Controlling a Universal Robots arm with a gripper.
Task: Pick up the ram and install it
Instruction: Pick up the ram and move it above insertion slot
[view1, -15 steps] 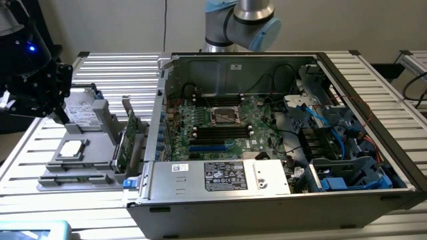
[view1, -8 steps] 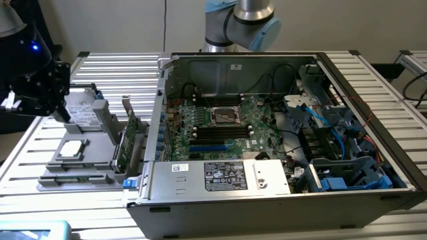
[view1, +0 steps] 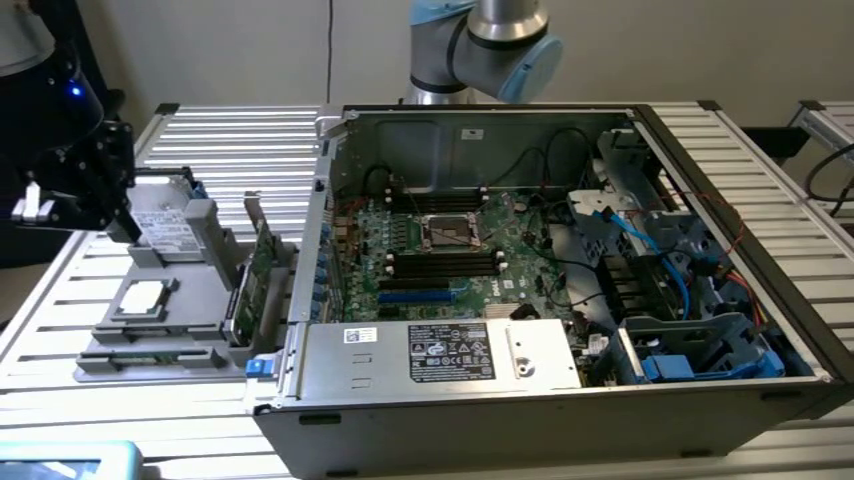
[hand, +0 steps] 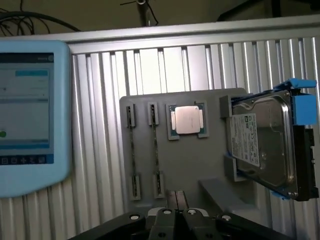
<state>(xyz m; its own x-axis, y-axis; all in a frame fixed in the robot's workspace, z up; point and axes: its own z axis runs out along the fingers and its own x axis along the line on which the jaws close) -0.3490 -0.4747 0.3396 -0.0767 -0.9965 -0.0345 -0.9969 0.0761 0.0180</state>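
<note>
Grey holder (hand: 195, 170), approach step: clenched, empty gripper (hand: 175, 204) hovers near the ram (hand: 155, 150); grasping demands jaws parted, aligned along it.

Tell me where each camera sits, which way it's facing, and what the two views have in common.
Exterior view: off the arm, raised, looking down on the open computer case and grey parts tray; the arm shows behind the case.
Wrist view: on the wrist, facing the tray and its two ram sticks; the shut gripper shows.
Shared: the tray, its hard drive and processor.
</note>
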